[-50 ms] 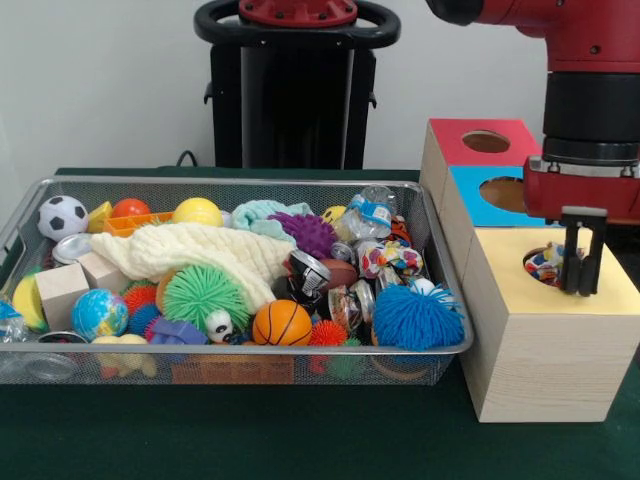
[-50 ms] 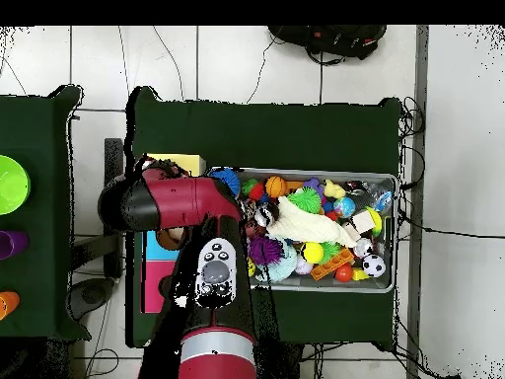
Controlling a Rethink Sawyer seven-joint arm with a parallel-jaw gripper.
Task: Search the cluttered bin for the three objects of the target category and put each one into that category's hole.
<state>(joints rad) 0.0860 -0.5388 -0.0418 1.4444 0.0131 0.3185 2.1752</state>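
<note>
A: Count, front view?

B: One wire bin (image 1: 440,345) on the green worktop (image 1: 300,440), heaped with toys: one soccer ball (image 1: 62,216), one mini basketball (image 1: 281,323), one globe ball (image 1: 99,313), one blue pom ball (image 1: 416,317). One wooden box (image 1: 540,370) at right, three holes.

A: Pincer?

B: Pincer (image 1: 582,290) hangs over the yellow section's hole (image 1: 545,265); a multicoloured toy (image 1: 543,263) sits in that hole. It is closed. Overhead, the arm (image 2: 178,202) hides part of the box.

Bin (image 1: 30,205): wire mesh, left and centre of frame, full of toys.
Box (image 1: 545,360): wooden, right of frame, yellow, blue and red tops with holes.
Hand (image 1: 581,285): over the yellow hole (image 1: 545,265), a multicoloured toy (image 1: 543,264) just beside it.
Surface (image 1: 250,430): dark green.
</note>
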